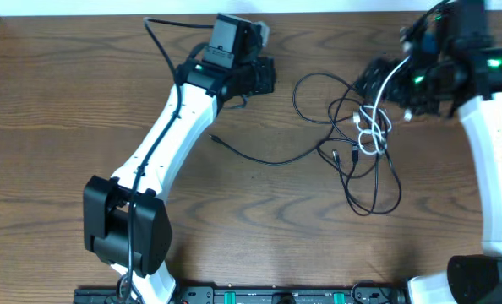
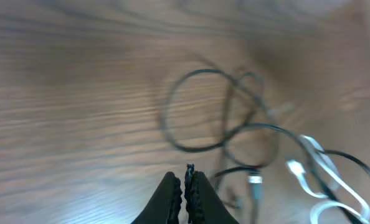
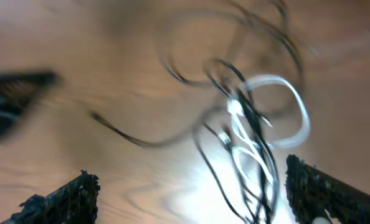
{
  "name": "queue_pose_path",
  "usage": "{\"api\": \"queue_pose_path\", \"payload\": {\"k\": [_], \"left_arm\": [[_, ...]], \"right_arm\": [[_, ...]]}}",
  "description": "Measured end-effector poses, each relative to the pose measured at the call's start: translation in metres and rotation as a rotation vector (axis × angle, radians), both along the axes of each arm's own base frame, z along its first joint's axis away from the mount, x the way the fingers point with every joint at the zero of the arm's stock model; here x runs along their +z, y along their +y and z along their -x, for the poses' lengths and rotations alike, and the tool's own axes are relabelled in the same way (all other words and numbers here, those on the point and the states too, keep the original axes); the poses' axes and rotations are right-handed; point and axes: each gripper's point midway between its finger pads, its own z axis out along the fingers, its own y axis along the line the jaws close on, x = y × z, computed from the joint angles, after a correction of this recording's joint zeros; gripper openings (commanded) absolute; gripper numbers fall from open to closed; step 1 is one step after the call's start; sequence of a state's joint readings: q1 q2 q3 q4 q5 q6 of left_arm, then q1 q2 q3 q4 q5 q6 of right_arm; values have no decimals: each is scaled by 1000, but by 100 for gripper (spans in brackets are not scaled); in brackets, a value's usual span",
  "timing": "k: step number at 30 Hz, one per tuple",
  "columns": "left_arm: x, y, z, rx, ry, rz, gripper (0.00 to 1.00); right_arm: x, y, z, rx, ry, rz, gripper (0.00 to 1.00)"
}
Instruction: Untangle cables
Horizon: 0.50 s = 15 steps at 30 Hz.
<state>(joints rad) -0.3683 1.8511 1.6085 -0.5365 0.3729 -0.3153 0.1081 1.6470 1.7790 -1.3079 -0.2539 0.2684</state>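
The cables [image 1: 361, 135] lie in a tangle on the wooden table right of centre: thin black loops with a short white cord [image 1: 371, 133] wound through them. One black cord trails left to a small plug end [image 1: 215, 137]. My right gripper [image 1: 376, 84] hovers just over the tangle's upper edge. In the right wrist view its jaws [image 3: 191, 193] stand wide open, and the white cord [image 3: 278, 112] and black strands [image 3: 260, 162] run down close to the right finger, gripped by nothing. My left gripper [image 1: 264, 74] is at the back centre, shut and empty [image 2: 186, 180], with the black loops [image 2: 197, 112] ahead of it.
The white left arm [image 1: 162, 135] slants from its base at the front left to the back centre. The right arm [image 1: 492, 143] runs down the right edge. Thicker black arm cables [image 1: 162, 38] hang near the back. An equipment rail [image 1: 268, 295] lines the front edge.
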Motion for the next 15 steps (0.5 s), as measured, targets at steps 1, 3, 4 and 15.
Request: {"api": "queue_pose_path", "payload": {"k": [1, 3, 4, 15], "left_arm": [[-1, 5, -1, 9, -1, -18, 8], [-2, 13, 0, 17, -1, -45, 8], [-3, 15, 1, 18, 2, -56, 8], [-10, 27, 6, 13, 7, -140, 8]], "right_arm": [[-9, 1, 6, 12, 41, 53, 99], [-27, 0, 18, 31, 122, 149, 99], [-37, -2, 24, 40, 168, 201, 99], [-108, -45, 40, 47, 495, 607, 99]]}}
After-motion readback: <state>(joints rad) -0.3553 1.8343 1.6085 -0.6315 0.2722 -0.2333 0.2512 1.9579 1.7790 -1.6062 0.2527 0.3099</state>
